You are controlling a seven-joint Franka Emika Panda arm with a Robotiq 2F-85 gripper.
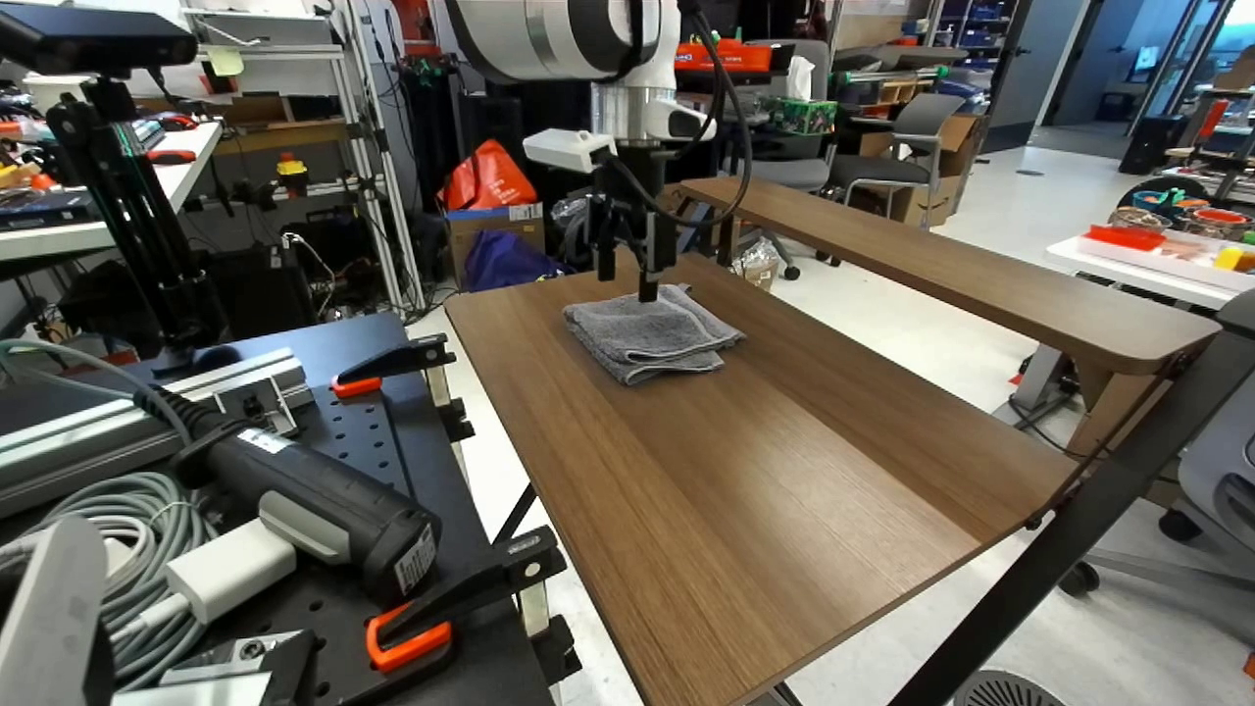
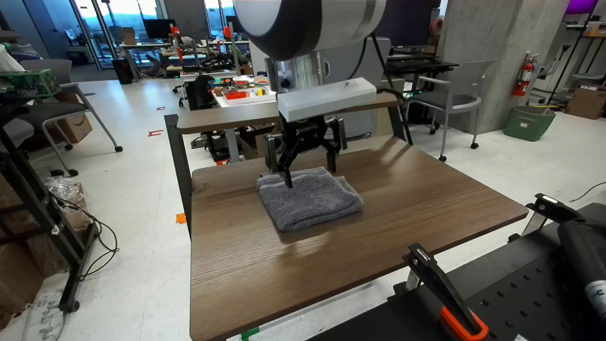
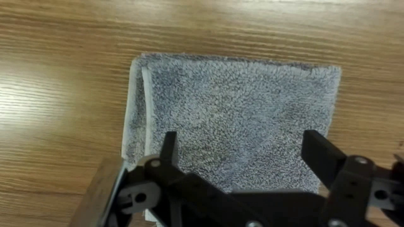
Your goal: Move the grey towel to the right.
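Note:
The grey towel lies folded and slightly rumpled on the brown wooden table (image 1: pixel 706 510). It shows in both exterior views (image 1: pixel 652 341) (image 2: pixel 312 201), and it fills the middle of the wrist view (image 3: pixel 236 101). Its layered edges show along the left side in the wrist view. My gripper (image 1: pixel 627 286) is open, points down and has nothing between its fingers. In an exterior view the gripper (image 2: pixel 310 177) is over the towel's far part. In the wrist view the fingers (image 3: pixel 240 134) stand apart with towel visible between them. I cannot tell whether a fingertip touches the cloth.
A raised brown shelf (image 1: pixel 941 265) runs along one side of the table on dark posts (image 2: pixel 177 166). A black bench (image 1: pixel 343 461) stands beside the table, with clamps (image 1: pixel 471 598), a black handheld tool (image 1: pixel 304 490) and coiled cables (image 1: pixel 147 529).

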